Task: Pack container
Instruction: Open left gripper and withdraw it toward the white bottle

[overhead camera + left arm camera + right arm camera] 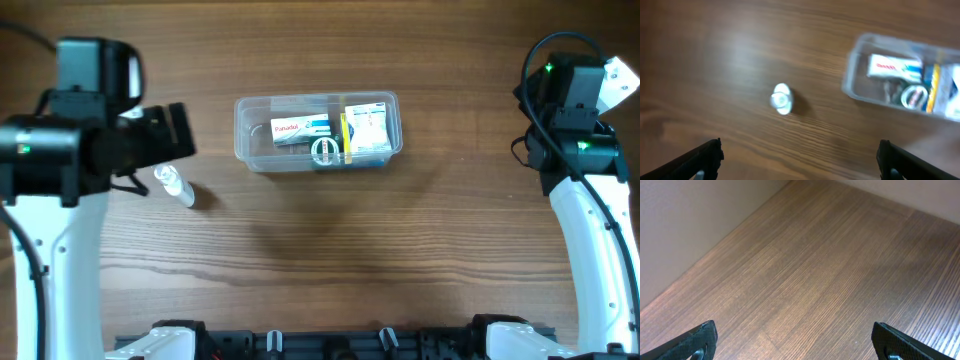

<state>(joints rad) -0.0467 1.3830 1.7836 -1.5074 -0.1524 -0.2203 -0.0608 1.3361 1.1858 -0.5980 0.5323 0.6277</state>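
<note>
**Item 1: container** [244, 140], qty 1. Clear rect. tub, rounded corners, rim. Sits on table [320, 260], centre, far half, between the two arms. Long axis runs left–right across the table; open side faces up. In left wrist view it shows upper right [852, 80], blurred.

**Contents, all inside tub:**
- boxes, qty 2: white box w/ red print [298, 130], left-centre, long side along tub axis; blue/yellow box [368, 128], right end.
- ring [324, 150], qty 1, whitish, near front wall, between the boxes. Kind: can't tell.

**Loose on table:**
- bottle [174, 186], qty 1, small, clear/white, left of tub, well apart from it. Upright or lying: can't tell.

**Grippers, qty 2:**
- left gripper [800, 160]: fingers wide apart, holding nothing, above table nr bottle.
- right gripper [792, 340]: fingers wide apart, holding nothing, over bare wood at right side, well apart from tub.
</note>
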